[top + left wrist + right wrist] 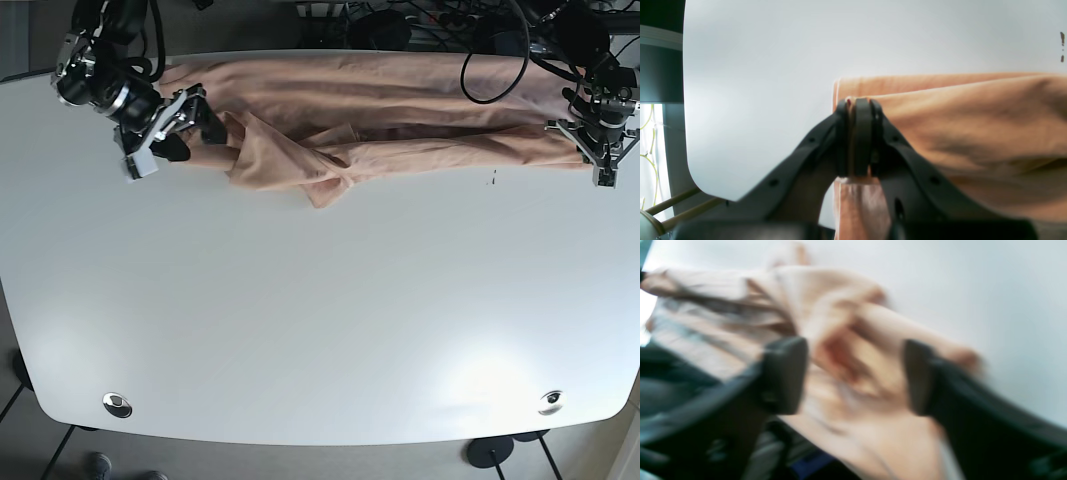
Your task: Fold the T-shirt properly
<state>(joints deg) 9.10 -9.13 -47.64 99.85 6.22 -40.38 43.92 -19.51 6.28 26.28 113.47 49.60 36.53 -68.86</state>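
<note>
in the left wrist view, the left claw is pressing its black fingers together, pinching a corner of the t-shirt. the peach cloth is stretching away from the grip toward 3 o'clock, lying in a long folded band over the white bench. a second strip of the same cloth is hanging below the fingers toward 6 o'clock. a small dark mark is sitting on the bench at about 2 o'clock, apart from the cloth.

in the right wrist view, everything is blurring. the right claw is standing spread, its two dark fingers well apart, with bunched peach cloth lying between and beyond them. whether the fingers are touching the t-shirt cannot be told through the blur. the pale bench is filling the 1 o'clock part of the view.

in the base view, the t-shirt is lying along the far edge of the bench, drawn out in a long band from 10 o'clock to 2 o'clock, with a rumpled fold sagging near 11 o'clock. the left claw is sitting at the band's 3 o'clock end, on the cloth's corner. the right claw is sitting at the 9 o'clock end, just beside the rumpled part, fingers parted. black cables are looping beyond the bench's far edge near 1 o'clock.
</note>
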